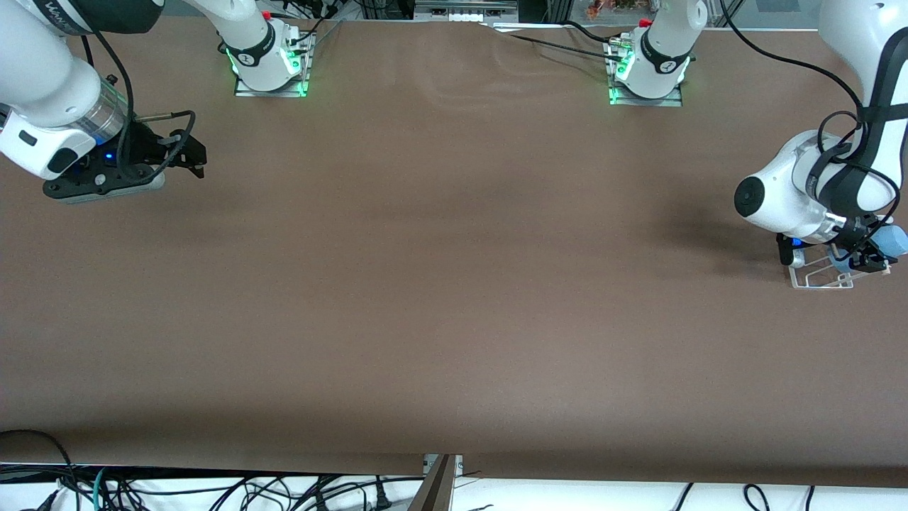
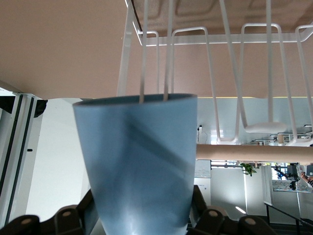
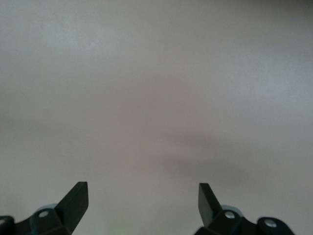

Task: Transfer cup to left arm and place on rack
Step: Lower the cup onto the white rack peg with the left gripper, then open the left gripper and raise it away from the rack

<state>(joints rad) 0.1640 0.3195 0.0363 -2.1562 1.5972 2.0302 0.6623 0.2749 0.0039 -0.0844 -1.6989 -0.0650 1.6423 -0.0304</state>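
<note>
One cup (image 2: 139, 161), light blue and tapered, sits between the opening fingers of the left gripper (image 1: 867, 254), on the drying rack (image 1: 823, 273) at the left arm's end of the table (image 1: 454, 284). Left wrist view: the cup's rim points at the rack, long axis running straight out from the gripper toward the white wire pegs (image 2: 168, 49); two thin wires run past the rim line into the mouth. The wooden dowel (image 2: 254, 154) runs crosswise beside the cup, close to its wall (a likely snag if the cup drifts that way). Judgement: handover is done, release is the step in hand; what matters is keeping the cup on the rack as the fingers let go.

Right gripper (image 1: 188, 157) waits over bare table at the right arm's end, well apart from the rack, fingers (image 3: 76, 198) spread wide with nothing between them. Nothing else stands near the rack.
</note>
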